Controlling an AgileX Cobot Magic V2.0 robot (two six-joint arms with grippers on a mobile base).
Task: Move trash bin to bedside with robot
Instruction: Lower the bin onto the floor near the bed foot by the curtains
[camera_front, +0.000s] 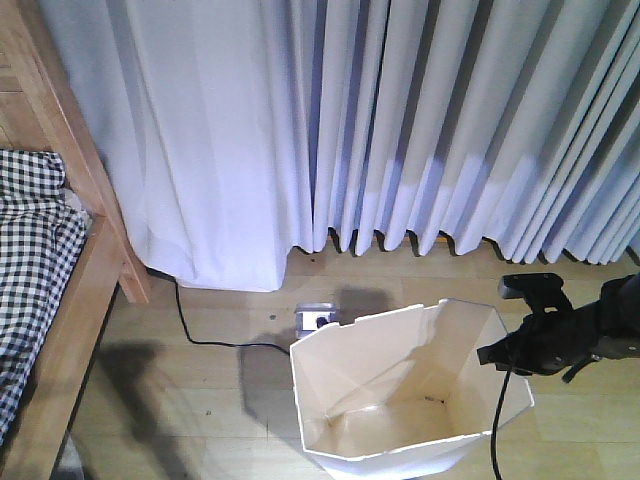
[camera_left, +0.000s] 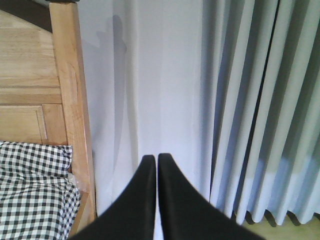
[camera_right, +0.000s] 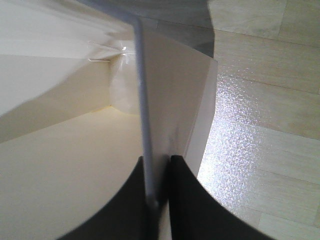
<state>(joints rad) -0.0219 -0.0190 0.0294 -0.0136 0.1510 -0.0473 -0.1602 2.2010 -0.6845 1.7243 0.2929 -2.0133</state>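
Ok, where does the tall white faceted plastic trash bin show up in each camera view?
Front view: the tall white faceted plastic trash bin stands lower centre-right, right gripper at its right rim.
Left wrist: not in it.
Right wrist: the trash bin fills left and centre, its wall clamped in the right gripper.
Shared landmark: the light brown wooden bed post joins front and left wrist; the gripped wall joins front and right wrist.

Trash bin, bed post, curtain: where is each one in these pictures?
trash bin (camera_front: 400, 372), front-facing view, cream inner wall.
bed post (camera_left: 70, 100), left wrist view, middle of the wooden upright.
curtain (camera_front: 400, 120), front-facing view, a pale fold mid-height.
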